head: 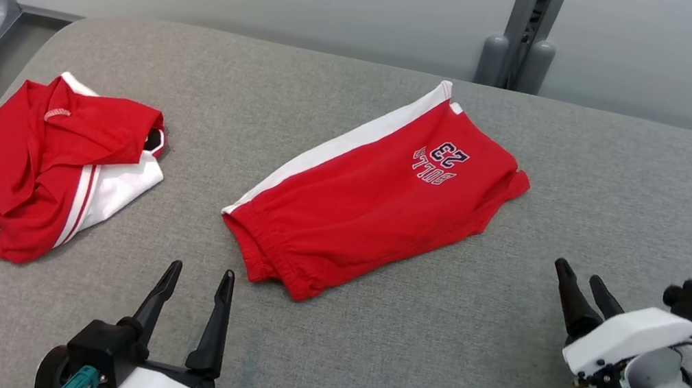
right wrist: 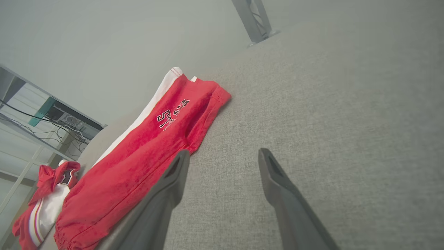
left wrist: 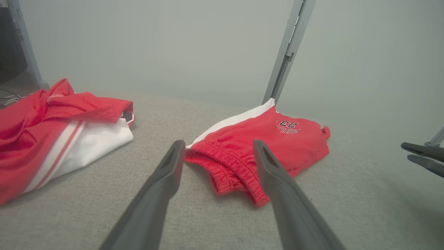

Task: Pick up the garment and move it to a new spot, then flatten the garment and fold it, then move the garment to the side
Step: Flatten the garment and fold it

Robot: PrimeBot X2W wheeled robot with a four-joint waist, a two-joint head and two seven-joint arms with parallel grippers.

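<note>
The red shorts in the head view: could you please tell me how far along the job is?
Done, apparently: the red shorts lie flat on the grey surface, folded lengthwise. In hand: nothing; the left hand and right hand are open, off the cloth. Left: moving them aside.

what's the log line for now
left gripper: open, empty | right gripper: open, empty | red shorts: flat on grey surface | red jersey: crumpled, left
</note>
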